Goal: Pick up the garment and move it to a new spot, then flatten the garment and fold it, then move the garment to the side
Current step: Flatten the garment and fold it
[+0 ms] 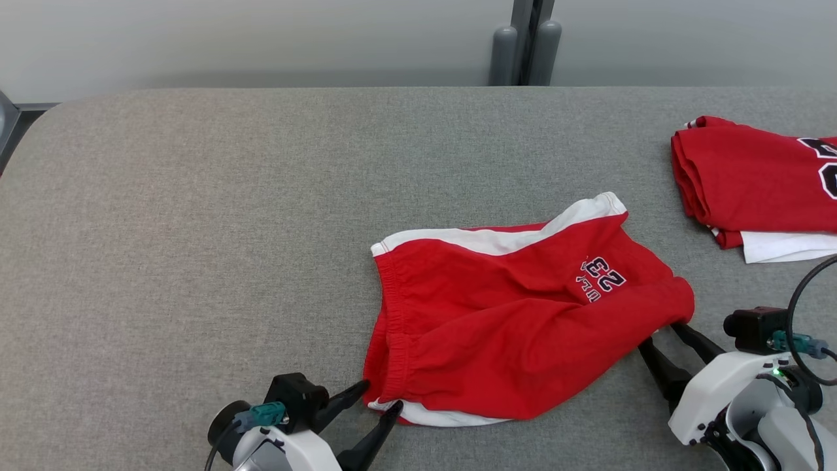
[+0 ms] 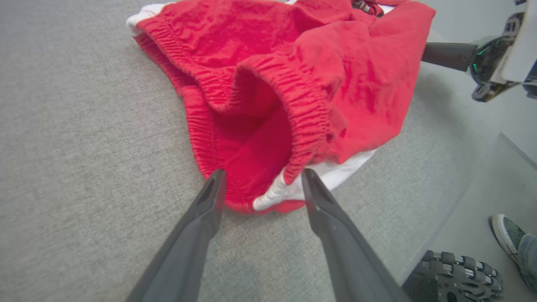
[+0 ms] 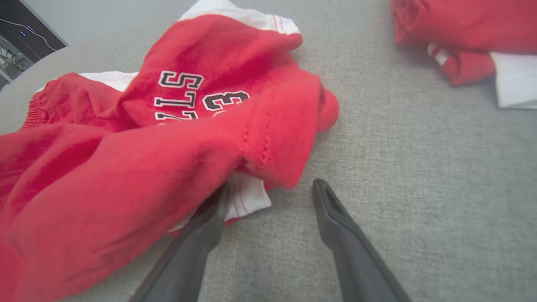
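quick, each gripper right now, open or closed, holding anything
Left gripper: open, straddling the red shorts' waistband corner, not clamped.
Right gripper: open at the shorts' leg hem, holding nothing.

Red shorts (image 1: 516, 327) with white side stripes and a "23" print lie rumpled on the grey counter (image 1: 196, 229), elastic waistband gaping toward the left.
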`<state>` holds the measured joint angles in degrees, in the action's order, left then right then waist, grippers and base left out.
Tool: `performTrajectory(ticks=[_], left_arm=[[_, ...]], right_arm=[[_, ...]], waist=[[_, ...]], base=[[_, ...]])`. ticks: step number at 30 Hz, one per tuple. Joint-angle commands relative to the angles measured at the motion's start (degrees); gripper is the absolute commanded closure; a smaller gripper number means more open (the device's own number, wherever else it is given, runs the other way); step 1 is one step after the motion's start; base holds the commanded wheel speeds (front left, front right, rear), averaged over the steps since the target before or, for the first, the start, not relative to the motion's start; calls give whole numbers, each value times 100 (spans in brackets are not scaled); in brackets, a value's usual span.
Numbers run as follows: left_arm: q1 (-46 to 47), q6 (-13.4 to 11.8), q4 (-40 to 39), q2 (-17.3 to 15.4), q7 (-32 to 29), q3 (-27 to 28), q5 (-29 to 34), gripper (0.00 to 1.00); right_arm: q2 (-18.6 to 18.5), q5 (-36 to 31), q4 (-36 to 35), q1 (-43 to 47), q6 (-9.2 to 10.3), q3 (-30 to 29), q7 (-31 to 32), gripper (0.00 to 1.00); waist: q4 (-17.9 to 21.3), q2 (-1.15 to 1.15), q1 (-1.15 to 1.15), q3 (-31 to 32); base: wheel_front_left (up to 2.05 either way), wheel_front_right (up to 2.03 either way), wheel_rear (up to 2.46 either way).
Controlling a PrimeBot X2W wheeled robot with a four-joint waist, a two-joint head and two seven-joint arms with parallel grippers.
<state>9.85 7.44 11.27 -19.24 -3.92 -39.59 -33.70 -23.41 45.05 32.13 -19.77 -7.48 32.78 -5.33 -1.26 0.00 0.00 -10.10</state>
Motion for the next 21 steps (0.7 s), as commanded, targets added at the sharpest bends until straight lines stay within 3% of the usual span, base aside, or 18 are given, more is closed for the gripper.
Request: performTrajectory(ticks=[1, 2, 4, 6, 8, 21], left_arm=[[118, 6, 13, -30, 28, 2, -43, 21], [130, 6, 22, -35, 30, -11, -49, 30], [150, 6, 37, -44, 38, -34, -70, 53], [152, 6, 54, -55, 41, -52, -82, 71], [149, 6, 60, -68, 56, -62, -97, 100], [-3, -106, -269, -171, 367, 97, -180, 100]], right_arm=[[-32, 46, 49, -64, -5, 51, -56, 7], [-32, 73, 88, -91, -5, 85, -73, 50], [-36, 140, 144, -135, -5, 176, -102, 69], [-35, 219, 174, -172, -5, 251, -141, 98], [-59, 294, 211, -206, -5, 332, -192, 100], [-387, 685, -3, 78, -5, 508, -511, 100]], waist=[[-2, 0, 0, -5], [-3, 0, 0, -9], [-6, 0, 0, -12], [-10, 0, 0, -8], [-10, 0, 0, -2], [27, 0, 0, 219]], base=[[0, 0, 0], [0, 0, 0], [0, 0, 0], [0, 0, 0], [0, 0, 0], [0, 0, 0]])
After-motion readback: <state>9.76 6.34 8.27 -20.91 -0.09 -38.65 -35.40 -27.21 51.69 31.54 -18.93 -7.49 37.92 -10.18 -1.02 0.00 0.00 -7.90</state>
